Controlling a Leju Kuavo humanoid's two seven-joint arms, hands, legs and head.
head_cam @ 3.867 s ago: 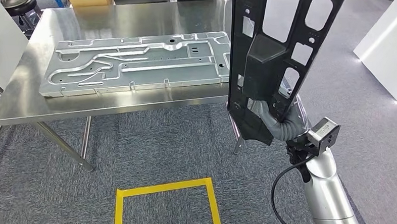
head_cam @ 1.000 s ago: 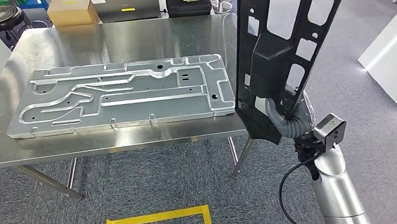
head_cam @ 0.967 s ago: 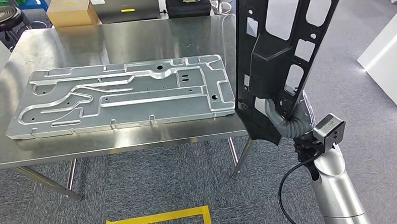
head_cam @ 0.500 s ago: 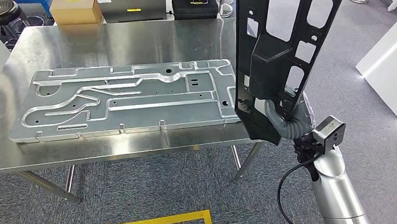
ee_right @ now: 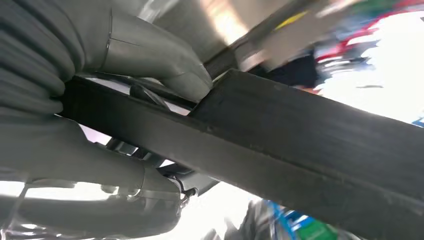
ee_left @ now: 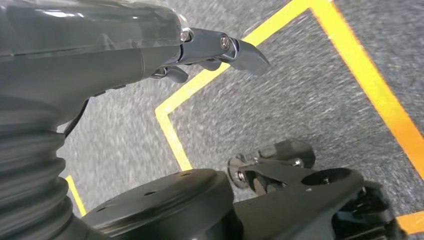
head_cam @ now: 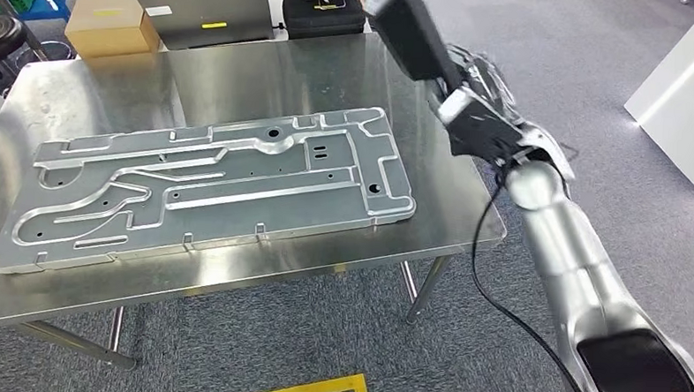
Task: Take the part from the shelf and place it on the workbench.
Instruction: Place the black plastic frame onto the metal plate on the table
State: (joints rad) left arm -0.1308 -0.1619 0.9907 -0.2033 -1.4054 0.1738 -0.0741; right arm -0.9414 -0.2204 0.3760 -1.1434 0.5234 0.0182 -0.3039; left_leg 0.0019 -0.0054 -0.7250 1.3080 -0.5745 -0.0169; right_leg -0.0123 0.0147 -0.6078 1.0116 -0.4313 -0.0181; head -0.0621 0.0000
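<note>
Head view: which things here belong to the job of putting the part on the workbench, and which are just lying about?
Job:
- black part, held above the bench
- right hand, gripping the part
- workbench

Lying about:
- metal plate on the workbench
- cardboard box behind it
- black case behind the workbench
- yellow tape on the carpet

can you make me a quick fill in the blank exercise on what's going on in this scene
1. The black part is held by the ____ robot hand.
2. The stamped metal panel lies flat on the steel ____.
3. Beyond the workbench sits a brown ____ box.
4. The left robot hand hangs over ____ tape lines on the carpet.

Missing words: right; workbench; cardboard; yellow
</note>
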